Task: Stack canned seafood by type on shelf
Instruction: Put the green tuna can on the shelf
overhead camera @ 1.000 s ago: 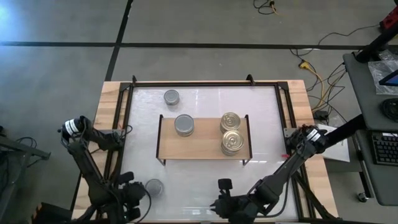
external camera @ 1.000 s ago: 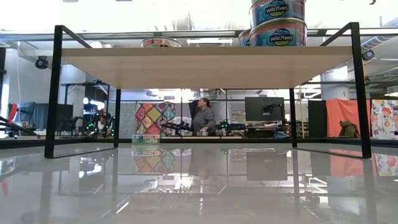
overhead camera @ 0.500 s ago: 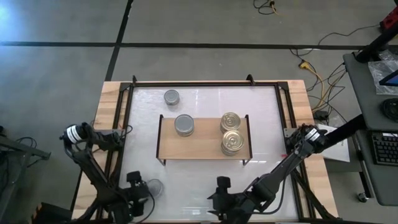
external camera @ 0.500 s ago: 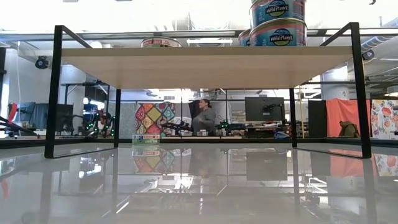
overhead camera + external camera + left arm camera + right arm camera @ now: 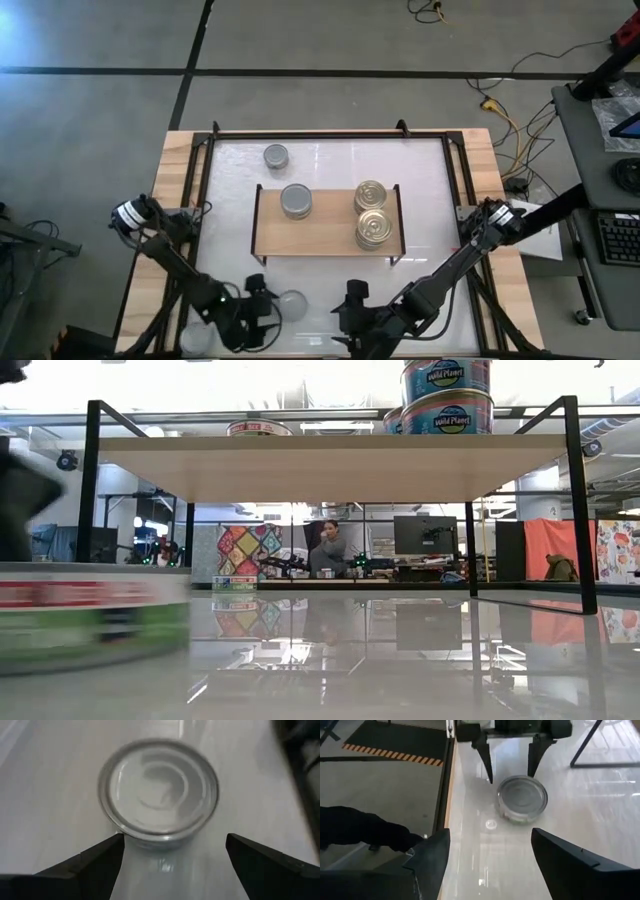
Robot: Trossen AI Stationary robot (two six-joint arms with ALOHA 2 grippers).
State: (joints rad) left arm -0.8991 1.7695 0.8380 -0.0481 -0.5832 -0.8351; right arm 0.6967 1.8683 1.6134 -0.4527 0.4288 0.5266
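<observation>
My high camera is looking straight down on the whole desk (image 5: 430,160), taking in both arms and the shelf (image 5: 325,232) at mid-desk. My low camera is sitting at desk-top height on the near side, looking level under the shelf (image 5: 330,465) into the room beyond. The left wrist camera is pointing down, very close over a silver-topped can (image 5: 159,791) near the desk's near edge. The right wrist camera is looking leftward across the near desk, seeing that same can (image 5: 521,798) and the left claw (image 5: 510,765) behind it. All four views are sharing this can (image 5: 290,305) (image 5: 90,615).
</observation>
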